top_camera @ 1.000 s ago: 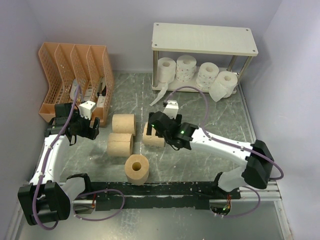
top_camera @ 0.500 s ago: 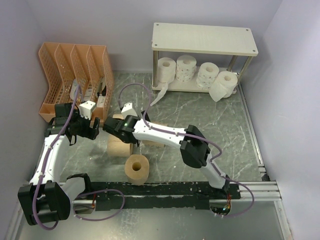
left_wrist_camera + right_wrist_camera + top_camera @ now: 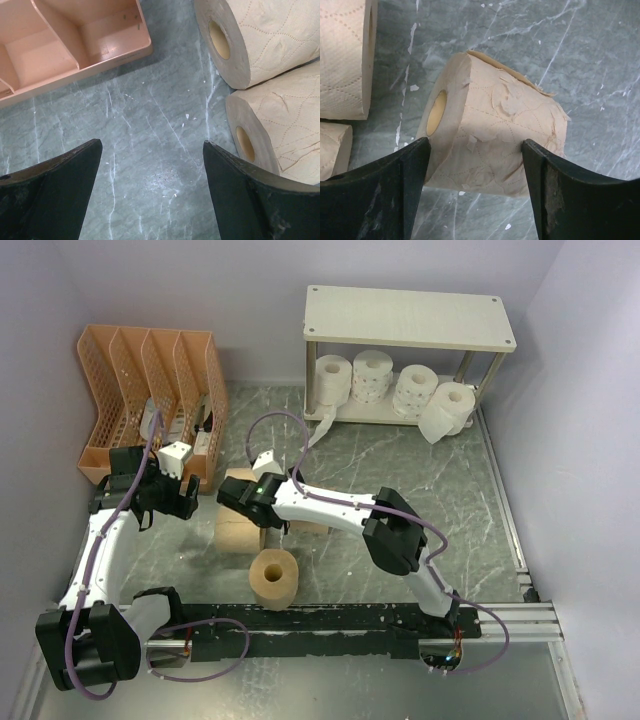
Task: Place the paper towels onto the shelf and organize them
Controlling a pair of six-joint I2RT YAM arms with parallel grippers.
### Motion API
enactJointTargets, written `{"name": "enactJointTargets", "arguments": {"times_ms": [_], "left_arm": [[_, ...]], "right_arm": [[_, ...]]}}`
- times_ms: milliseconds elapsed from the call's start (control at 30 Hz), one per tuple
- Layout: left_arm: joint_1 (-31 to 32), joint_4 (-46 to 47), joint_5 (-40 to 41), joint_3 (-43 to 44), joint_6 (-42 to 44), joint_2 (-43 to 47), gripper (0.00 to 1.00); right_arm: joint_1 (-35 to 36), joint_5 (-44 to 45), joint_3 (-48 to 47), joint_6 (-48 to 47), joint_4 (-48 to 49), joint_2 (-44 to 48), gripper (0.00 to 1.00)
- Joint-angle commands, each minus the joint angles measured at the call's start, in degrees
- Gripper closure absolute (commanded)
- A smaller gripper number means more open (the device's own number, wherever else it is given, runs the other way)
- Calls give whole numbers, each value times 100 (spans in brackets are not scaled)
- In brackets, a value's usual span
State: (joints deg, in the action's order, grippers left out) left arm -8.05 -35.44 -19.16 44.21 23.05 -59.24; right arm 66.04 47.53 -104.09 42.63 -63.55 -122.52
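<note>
**Paper towels, white rolls** [image 3: 372, 376]: four, in a row on the lower board of the shelf [image 3: 410, 318]. The rightmost one has a loose sheet hanging past the board's edge. A white strip also trails from the leftmost one down towards the worktop [image 3: 450, 490].

**Paper towels, tan rolls** [image 3: 240, 531]: four, all on the worktop in a cluster in front of the shelf and well apart from it.
- Standing tan roll [image 3: 274, 578]: on end with its core upward, nearest the arm bases.
- Two more lie on their sides at the left of the cluster, one behind the other.
- Ragged tan roll [image 3: 505, 130]: on its side, with the outer sheet torn and flaking. In the right wrist view its core faces left, towards the other two.

**Right gripper** [image 3: 475, 145]: fingers spread wide, one on each side of the ragged tan roll. Whether the pads touch the paper cannot be told. In the top view the right arm reaches across the cluster and hides parts of the rolls.

**Left gripper** [image 3: 151, 145]: fingers spread and holding nothing, over a bare patch of worktop. Two tan rolls lie just to its right.

**Orange file organizer** [image 3: 150, 390]: slotted plastic, at the left rear of the worktop, near the left gripper.

**Worktop**: grey-green, marbled.
</note>
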Motion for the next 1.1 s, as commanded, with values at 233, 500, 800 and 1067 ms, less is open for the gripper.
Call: {"name": "enactJointTargets", "arguments": {"times_ms": [233,500,800,1067], "left_arm": [[-10,11,-93,126,85,62,6],[-7,3,-98,124,92,60,6],[-9,10,-109,121,95,79,6],[-18,3,-125,115,103,106,6]], "right_arm": [[-164,-189,39,-168,228,-155,69],[-520,-562,1154,-127,822,978,98],[-2277,-2189,4180,12,3504,4561,100],[-3209,-2695,4484,95,4437,5538,100]]}}
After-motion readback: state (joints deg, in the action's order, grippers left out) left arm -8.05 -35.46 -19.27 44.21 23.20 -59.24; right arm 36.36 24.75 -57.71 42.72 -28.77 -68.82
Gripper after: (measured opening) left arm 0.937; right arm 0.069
